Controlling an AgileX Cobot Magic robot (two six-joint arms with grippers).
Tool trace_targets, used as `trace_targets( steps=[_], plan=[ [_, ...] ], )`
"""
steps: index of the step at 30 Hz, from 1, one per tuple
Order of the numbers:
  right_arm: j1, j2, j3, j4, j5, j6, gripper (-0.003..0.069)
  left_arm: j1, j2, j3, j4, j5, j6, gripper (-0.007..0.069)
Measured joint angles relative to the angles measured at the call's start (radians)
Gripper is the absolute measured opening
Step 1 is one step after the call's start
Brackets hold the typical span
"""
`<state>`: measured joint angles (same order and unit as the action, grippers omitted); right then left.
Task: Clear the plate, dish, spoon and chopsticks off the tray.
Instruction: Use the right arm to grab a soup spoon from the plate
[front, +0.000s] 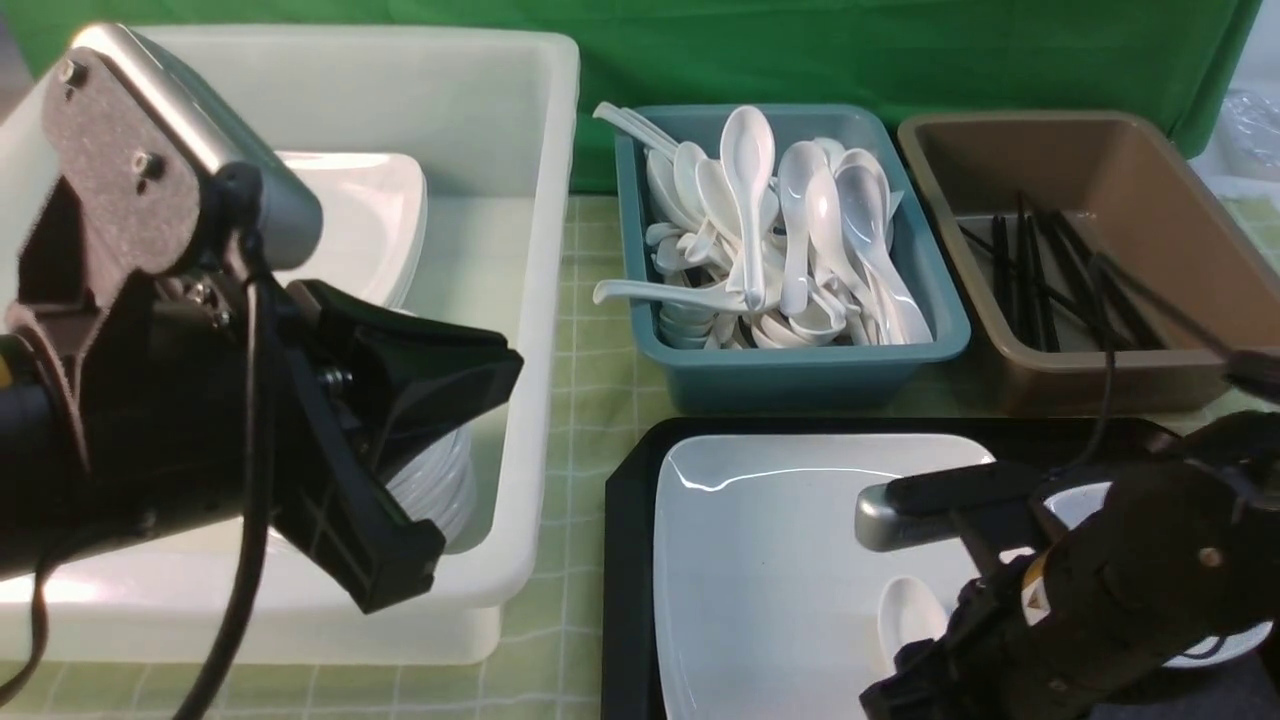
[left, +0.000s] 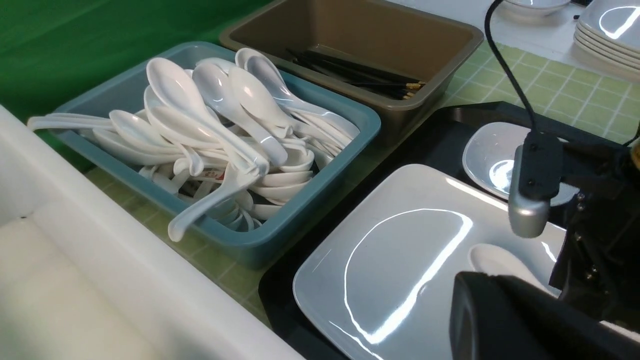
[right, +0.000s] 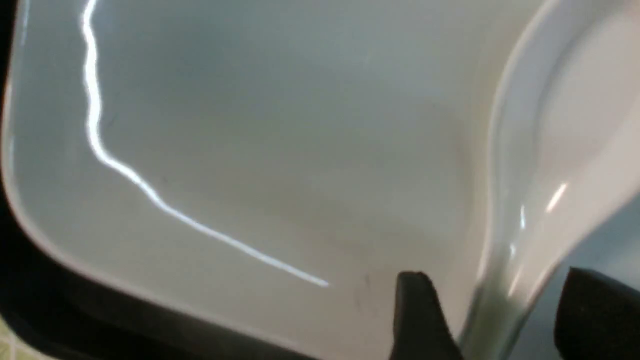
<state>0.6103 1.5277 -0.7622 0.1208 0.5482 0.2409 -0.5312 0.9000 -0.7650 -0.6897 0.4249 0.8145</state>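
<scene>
The right wrist view shows the right gripper (right: 495, 285) spread astride the spoon (right: 550, 150), unclamped. Its bowl points away, handle robotward.

Spoon (front: 908, 612) on plate (front: 770, 570); plate on black tray (front: 625, 560).

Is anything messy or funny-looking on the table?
Yes: the spoons in the teal bin lie in a jumbled heap, pointing every which way, and a few handles poke out over its rim. Nothing looks spilled or broken.
</scene>
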Motion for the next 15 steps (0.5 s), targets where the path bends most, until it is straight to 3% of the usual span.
trace_targets(
  steps=[6, 9, 12, 15],
  plan=[
    [0.000, 0.062, -0.002, -0.016, -0.055, 0.001, 0.0371, 0.000, 0.000, 0.000, -0.006, 0.005, 0.000, 0.0022],
    [0.000, 0.062, -0.002, -0.020, -0.060, -0.012, 0.0288, 0.000, 0.000, 0.000, -0.007, 0.006, 0.000, 0.0022],
    [0.000, 0.068, -0.015, -0.021, -0.047, -0.035, 0.0127, 0.000, 0.000, 0.000, -0.008, 0.007, 0.000, 0.0022],
    [0.001, 0.068, -0.053, -0.019, -0.027, -0.058, 0.0102, 0.000, 0.000, 0.000, -0.008, 0.007, 0.000, 0.0022]
  ],
)
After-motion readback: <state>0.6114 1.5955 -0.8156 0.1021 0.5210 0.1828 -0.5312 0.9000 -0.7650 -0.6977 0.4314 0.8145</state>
